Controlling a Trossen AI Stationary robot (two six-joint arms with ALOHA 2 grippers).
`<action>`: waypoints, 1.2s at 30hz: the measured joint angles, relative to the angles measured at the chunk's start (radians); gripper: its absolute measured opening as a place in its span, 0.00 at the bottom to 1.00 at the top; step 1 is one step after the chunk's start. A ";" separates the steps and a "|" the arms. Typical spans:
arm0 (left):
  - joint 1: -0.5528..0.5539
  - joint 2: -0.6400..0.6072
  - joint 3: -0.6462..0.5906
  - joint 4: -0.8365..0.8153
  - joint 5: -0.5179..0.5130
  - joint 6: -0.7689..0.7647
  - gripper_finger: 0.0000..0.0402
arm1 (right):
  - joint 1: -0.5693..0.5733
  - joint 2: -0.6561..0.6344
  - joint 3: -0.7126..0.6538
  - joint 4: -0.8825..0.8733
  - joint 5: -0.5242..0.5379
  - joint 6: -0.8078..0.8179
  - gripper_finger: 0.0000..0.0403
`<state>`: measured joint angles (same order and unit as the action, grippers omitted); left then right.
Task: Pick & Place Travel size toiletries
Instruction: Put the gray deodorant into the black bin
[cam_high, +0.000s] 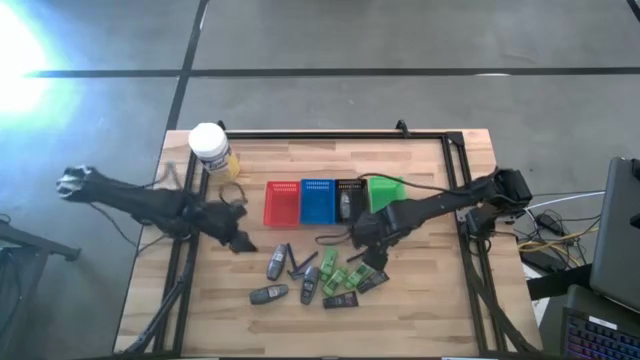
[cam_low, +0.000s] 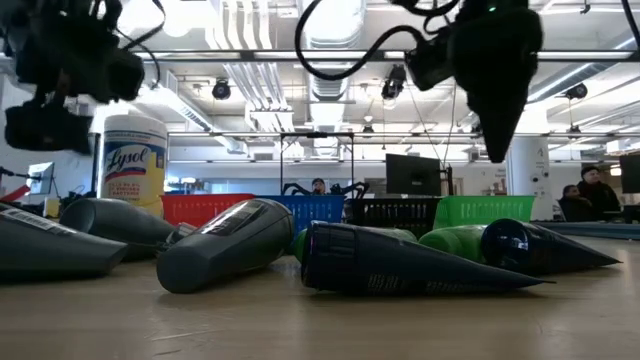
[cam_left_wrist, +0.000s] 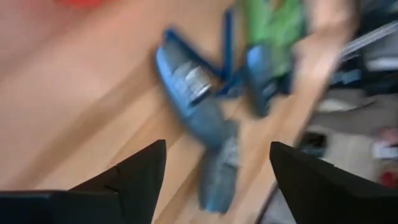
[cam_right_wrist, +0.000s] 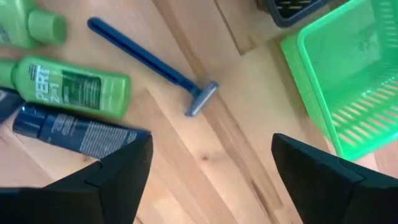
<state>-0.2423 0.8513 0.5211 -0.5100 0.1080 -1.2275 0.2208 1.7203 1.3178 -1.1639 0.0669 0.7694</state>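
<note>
The toiletries lie in a loose cluster on the wooden table: grey tubes (cam_high: 276, 263), green bottles (cam_high: 345, 277), a dark tube (cam_right_wrist: 81, 134), a green Pert bottle (cam_right_wrist: 68, 84) and a blue razor (cam_right_wrist: 155, 62). My left gripper (cam_high: 240, 241) hovers at the cluster's left side, open, with grey tubes (cam_left_wrist: 186, 87) ahead of its fingers (cam_left_wrist: 217, 146). My right gripper (cam_high: 365, 236) hangs open above the cluster's far right part, near the green basket. In its wrist view (cam_right_wrist: 211, 140) bare wood lies between the fingers. In the low view the tubes (cam_low: 230, 245) lie flat on their sides.
Four slotted baskets stand in a row beyond the cluster: red (cam_high: 282, 203), blue (cam_high: 317, 200), black (cam_high: 349, 198) and green (cam_high: 385, 192). A white-capped yellow jar (cam_high: 208, 145) stands at the far left corner. A black frame rail (cam_high: 330, 136) borders the table's far edge.
</note>
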 joint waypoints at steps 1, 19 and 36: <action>-0.024 0.045 0.015 -0.006 -0.012 -0.020 0.75 | 0.009 -0.002 -0.001 -0.009 0.009 0.013 0.83; -0.114 0.557 0.260 0.026 -0.098 -0.162 0.79 | 0.052 -0.078 -0.075 -0.039 0.085 0.047 0.88; -0.114 0.732 0.309 0.028 -0.127 -0.169 0.79 | 0.054 -0.233 -0.260 0.143 0.090 0.192 0.87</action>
<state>-0.3565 1.5833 0.8303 -0.4820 -0.0191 -1.3968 0.2749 1.4876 1.0577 -1.0207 0.1574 0.9615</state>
